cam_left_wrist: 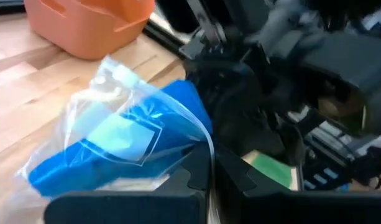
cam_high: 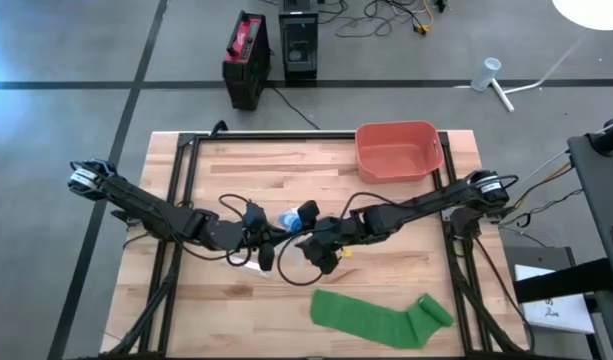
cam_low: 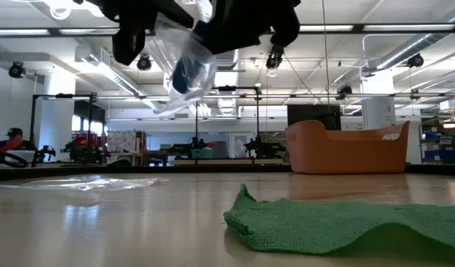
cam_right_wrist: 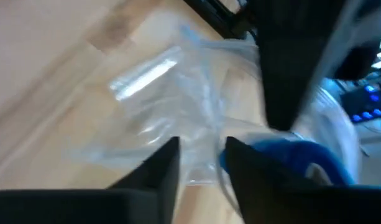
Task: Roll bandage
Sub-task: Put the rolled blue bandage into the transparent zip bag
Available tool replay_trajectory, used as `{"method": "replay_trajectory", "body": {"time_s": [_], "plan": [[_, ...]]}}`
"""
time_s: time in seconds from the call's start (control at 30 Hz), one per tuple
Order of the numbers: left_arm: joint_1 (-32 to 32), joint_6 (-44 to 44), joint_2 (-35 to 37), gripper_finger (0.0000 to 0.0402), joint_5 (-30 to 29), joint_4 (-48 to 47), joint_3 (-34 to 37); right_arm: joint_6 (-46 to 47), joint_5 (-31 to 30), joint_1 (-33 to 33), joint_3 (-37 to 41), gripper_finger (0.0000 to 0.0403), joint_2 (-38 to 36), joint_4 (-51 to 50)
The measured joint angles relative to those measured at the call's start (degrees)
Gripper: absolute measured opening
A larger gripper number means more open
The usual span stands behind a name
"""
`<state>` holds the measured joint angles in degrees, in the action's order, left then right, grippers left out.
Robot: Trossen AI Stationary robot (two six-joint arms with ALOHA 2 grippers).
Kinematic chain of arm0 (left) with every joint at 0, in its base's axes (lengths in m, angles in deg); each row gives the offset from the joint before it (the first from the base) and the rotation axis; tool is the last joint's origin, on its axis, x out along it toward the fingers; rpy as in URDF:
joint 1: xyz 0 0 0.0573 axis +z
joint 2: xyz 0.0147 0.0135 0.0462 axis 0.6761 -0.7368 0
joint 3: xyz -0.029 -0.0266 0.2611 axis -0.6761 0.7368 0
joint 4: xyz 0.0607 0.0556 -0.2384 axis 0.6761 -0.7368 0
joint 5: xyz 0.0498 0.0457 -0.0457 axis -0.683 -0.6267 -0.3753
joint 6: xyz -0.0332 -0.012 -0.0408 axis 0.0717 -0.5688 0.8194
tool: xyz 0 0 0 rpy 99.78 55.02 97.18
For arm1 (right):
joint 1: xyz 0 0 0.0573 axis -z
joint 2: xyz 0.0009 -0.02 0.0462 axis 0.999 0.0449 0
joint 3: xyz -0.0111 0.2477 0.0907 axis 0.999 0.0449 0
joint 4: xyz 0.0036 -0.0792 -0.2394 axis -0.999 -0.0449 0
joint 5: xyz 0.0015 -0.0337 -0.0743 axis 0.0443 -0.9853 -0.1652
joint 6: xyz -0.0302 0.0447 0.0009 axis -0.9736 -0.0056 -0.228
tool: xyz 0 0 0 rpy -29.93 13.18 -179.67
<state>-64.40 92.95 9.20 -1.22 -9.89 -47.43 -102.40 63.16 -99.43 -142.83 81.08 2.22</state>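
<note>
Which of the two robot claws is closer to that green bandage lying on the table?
Right. The right gripper hangs just above and beyond the green bandage; the left gripper is only slightly farther away. Both are at the clear bag.

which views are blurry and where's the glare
Right wrist view: smeared throughout, the clear plastic bag streaked. Left wrist view: the blue roll in its bag is soft, the dark arm beyond it blurred. Low view: ceiling lights shine through the raised bag. High view: glare at the corners, green bandage sharp.
</note>
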Motion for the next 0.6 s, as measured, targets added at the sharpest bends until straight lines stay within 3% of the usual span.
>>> {"method": "replay_trajectory", "body": {"time_s": [0.17, 0.4, 0.53, 0.6], "plan": [[0.7, 1.0, 0.0, 0.0000, -0.2, -8.1, 0.0, -0.5, 0.5, -0.1, 0.0, 0.0011, -1.1, -2.0], [6.4, 0.5, 0.9, 0.0000, 0.5, -10.1, -0.2, 6.0, 16.2, 0.4, 0.0, 0.0005, -2.0, -7.2], [10.2, -1.3, 1.1, 0.0000, 5.8, -10.8, -2.1, 11.1, 2.5, 0.7, 0.0, 0.0003, -2.2, -8.7], [10.3, -1.6, 0.5, 0.0000, 10.0, -10.9, -4.0, 12.2, 8.4, 0.8, -1.5, 0.0002, -2.2, -12.8]]}}
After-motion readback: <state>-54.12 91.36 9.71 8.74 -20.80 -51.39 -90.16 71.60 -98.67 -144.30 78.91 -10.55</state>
